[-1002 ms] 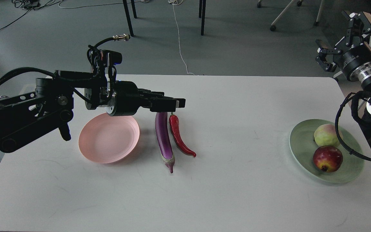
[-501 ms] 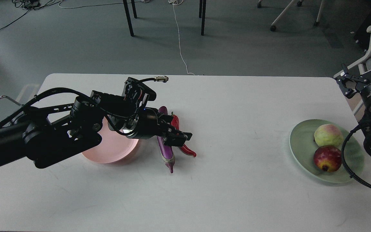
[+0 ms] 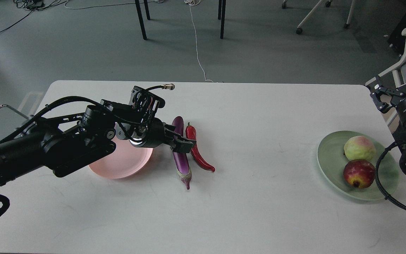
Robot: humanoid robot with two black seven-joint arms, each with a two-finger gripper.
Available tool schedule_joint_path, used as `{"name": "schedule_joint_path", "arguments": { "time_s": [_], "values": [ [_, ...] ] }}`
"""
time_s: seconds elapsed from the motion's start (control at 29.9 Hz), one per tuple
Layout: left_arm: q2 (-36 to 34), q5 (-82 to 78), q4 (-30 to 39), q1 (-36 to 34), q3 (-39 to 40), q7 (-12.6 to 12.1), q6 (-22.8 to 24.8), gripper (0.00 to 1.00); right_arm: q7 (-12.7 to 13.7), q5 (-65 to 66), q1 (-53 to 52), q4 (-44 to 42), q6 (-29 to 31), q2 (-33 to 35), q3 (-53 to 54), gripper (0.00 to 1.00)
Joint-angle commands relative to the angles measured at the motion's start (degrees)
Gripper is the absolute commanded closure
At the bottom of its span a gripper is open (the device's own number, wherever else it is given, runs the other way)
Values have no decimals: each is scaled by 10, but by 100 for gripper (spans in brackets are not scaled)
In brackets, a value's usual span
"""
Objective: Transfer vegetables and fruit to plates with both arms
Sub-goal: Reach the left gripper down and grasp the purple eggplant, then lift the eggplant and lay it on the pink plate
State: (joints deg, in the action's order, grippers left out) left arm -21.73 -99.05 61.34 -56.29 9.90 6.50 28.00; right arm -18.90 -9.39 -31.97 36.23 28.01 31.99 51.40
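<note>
The purple eggplant [image 3: 182, 164] and the red chili pepper [image 3: 198, 155] lie side by side at the table's middle left. My left gripper [image 3: 185, 145] is low over the eggplant's middle and hides it there; its fingers are too dark to tell apart. The pale pink plate [image 3: 118, 166] lies just left of the eggplant, partly under my left arm, with nothing showing on it. The pale green plate [image 3: 330, 158] at the right holds the pale green fruit [image 3: 360, 148] and the dark red fruit [image 3: 358, 173]. My right gripper [image 3: 379, 93] is raised beyond the table's right edge.
The white table [image 3: 259, 197] has rounded corners. A black cable [image 3: 382, 176] from my right arm loops over the green plate's right side. Chair and table legs [image 3: 139, 17] stand on the floor behind, along with a white cable.
My left arm came down from above the table and then drew its gripper back onto the eggplant's middle. My right arm dropped lower and moved right, away from the plate.
</note>
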Motion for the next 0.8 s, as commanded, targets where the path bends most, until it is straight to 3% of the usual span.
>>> {"name": "schedule_joint_path", "arguments": {
  "time_s": [0.0,0.43,0.6,0.77],
  "values": [
    [17,-7,-42,0,-2,1,0,17,0,1,-3,1,0,0,0,2],
    [38,-6,-75,5,-3,-1,-16,18,0,1,-6,1,0,1,0,2],
    [38,-6,-76,5,-28,-1,-14,25,0,1,-7,2,0,2,0,2],
    [36,-5,-76,2,-37,1,-15,43,0,1,-8,2,0,2,0,2]
  ]
}}
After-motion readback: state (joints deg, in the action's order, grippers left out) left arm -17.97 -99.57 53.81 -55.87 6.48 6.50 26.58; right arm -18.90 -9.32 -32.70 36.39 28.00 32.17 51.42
